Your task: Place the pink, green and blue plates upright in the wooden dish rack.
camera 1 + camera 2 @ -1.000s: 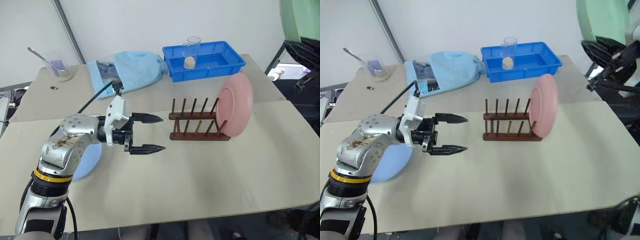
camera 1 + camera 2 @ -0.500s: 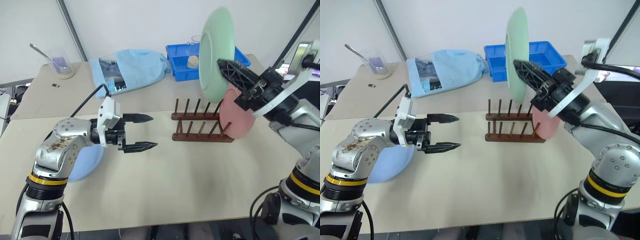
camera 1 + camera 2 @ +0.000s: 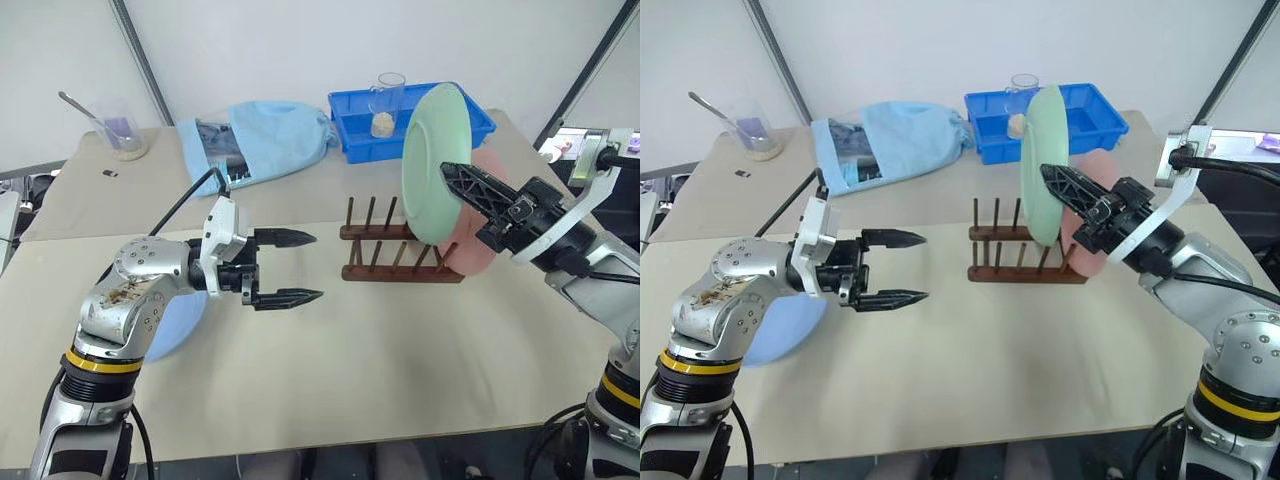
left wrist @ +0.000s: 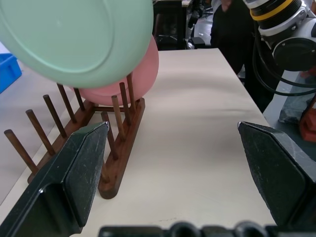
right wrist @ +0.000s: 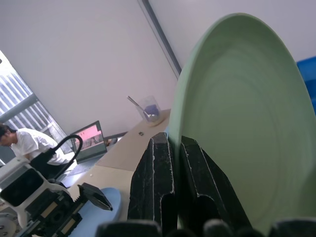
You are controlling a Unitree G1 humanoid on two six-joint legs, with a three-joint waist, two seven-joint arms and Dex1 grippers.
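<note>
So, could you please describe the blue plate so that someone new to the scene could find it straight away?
Start at the beige table and go to its left side, well away from the wooden dish rack. The blue plate lies flat there, partly hidden under the left arm. Unlike the pink plate and green plate, it is not at the rack.

A beige table carries a wooden dish rack at centre.
A light blue plate lies flat at its left; behind sit a blue tray, a light blue cloth bag and a beaker.
</note>
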